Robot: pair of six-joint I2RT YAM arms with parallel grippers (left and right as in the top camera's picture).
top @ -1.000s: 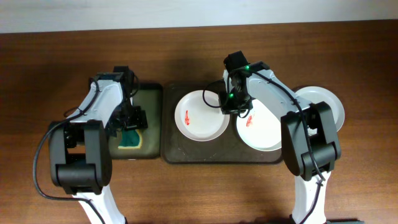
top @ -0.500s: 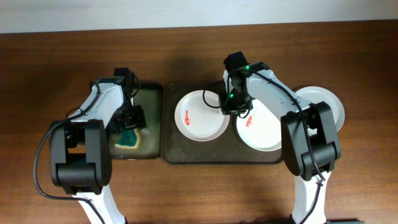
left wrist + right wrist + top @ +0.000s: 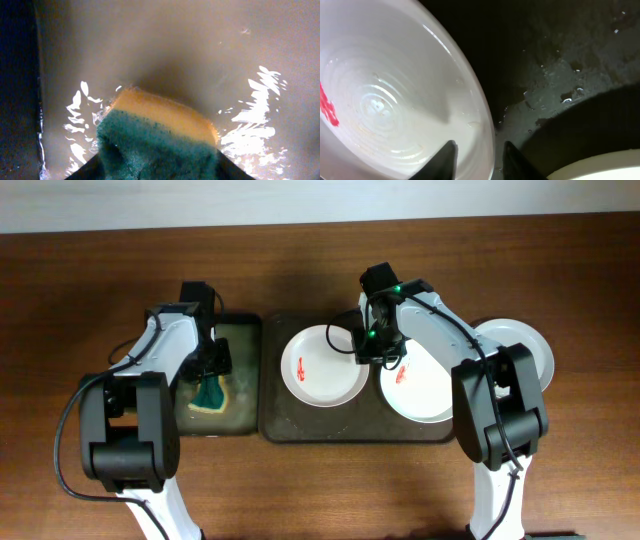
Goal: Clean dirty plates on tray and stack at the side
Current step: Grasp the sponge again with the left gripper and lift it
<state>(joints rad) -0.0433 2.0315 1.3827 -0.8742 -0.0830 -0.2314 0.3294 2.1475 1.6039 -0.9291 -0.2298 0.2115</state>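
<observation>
Two white plates lie in the dark brown tray (image 3: 300, 426), each with a red smear: one on the left (image 3: 323, 366), one on the right (image 3: 428, 390). My right gripper (image 3: 365, 352) stands open at the left plate's right rim. In the right wrist view its fingers (image 3: 477, 165) straddle that rim, one over the plate (image 3: 385, 100) and one over the tray floor (image 3: 560, 60). A pale plate (image 3: 522, 345) rests on the table, right of the tray. My left gripper (image 3: 210, 375) is closing on the green and yellow sponge (image 3: 155, 135).
The sponge (image 3: 207, 393) rests in the small narrow tray (image 3: 240, 330), left of the brown tray; its wet floor (image 3: 175, 45) glistens. The right plate's edge (image 3: 600, 167) shows at the lower right of the right wrist view. Bare wooden table surrounds both trays.
My left gripper has narrowed onto the sponge, which now stands tilted and squeezed instead of lying flat. The right gripper's jaws have widened at the plate rim; that arm has hardly moved.
</observation>
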